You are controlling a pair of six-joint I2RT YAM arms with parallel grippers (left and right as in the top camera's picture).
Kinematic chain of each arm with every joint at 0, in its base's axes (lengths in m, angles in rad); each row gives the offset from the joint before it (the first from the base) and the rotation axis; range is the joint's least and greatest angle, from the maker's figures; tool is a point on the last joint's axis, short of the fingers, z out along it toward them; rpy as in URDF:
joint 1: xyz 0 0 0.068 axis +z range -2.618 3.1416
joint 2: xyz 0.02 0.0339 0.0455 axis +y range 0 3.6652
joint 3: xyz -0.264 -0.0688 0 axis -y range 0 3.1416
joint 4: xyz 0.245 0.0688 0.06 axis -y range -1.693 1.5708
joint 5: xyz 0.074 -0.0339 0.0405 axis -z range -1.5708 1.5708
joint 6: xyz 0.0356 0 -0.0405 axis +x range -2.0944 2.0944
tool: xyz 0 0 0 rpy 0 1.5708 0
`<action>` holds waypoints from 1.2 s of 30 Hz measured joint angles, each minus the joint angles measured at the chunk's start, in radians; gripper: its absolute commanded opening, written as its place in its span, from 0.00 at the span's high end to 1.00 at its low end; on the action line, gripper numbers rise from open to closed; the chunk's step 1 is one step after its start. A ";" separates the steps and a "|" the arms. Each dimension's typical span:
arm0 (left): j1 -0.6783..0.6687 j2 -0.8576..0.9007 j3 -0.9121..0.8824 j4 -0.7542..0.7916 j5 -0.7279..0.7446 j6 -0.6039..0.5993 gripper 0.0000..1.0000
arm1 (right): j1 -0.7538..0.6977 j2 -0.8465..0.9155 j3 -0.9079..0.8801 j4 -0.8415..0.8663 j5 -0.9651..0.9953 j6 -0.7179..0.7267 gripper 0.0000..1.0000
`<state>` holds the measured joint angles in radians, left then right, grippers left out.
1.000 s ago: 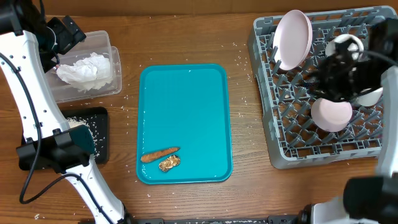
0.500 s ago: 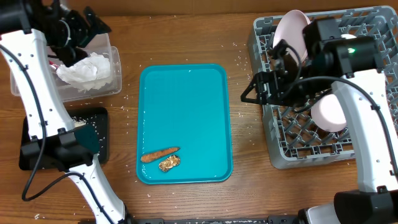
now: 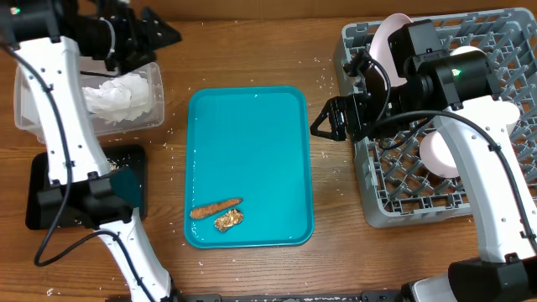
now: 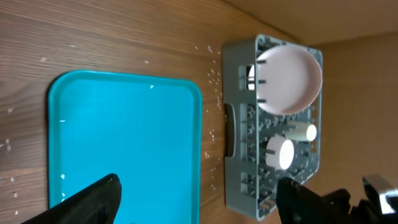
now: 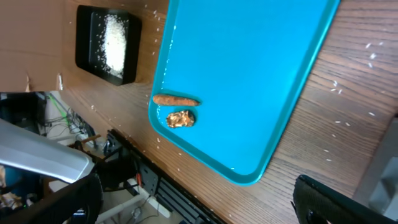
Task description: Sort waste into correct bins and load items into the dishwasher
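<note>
On the teal tray [image 3: 249, 143] an orange-brown strip [image 3: 216, 207] lies beside a golden scrap [image 3: 228, 220], near its front edge. Crumpled napkins [image 3: 117, 95] fill the clear tub [image 3: 158, 101]. Rice [image 5: 115, 37] lies in the black tray [image 5: 87, 37]. The grey dish rack [image 3: 419, 210] holds an upright plate [image 3: 394, 42], a bowl [image 3: 445, 155] and a cup [image 4: 280, 152]. My left gripper [image 3: 164, 35] hangs open past the tub's far right corner, nothing in it. Between the rack and the teal tray, my right gripper [image 3: 323, 126] is open and holds nothing.
Rice grains are scattered on the wooden table round the teal tray and beside the rack. The table's front edge, with cables and a stand below it, shows in the right wrist view. The black tray [image 3: 130, 158] lies in front of the tub.
My right arm has swung left, from over the rack to the gap beside the teal tray, and its jaws have opened. My left arm has moved right, off the tub.
</note>
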<state>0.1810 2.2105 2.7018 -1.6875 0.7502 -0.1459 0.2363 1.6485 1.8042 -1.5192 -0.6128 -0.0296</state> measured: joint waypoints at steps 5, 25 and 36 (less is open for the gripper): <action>-0.100 -0.083 -0.070 0.003 -0.176 -0.001 0.12 | 0.000 0.000 0.000 0.000 0.043 0.004 0.00; -0.345 -0.530 -1.283 0.086 -0.502 -0.066 0.17 | -0.003 0.000 -0.004 0.183 0.261 0.043 0.00; -0.345 -0.528 -1.512 0.392 -0.615 -0.160 0.22 | -0.121 0.000 -0.005 0.180 0.413 0.225 0.00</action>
<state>-0.1642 1.6825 1.1900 -1.2953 0.1349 -0.3058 0.1154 1.6485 1.7996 -1.3392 -0.2001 0.1955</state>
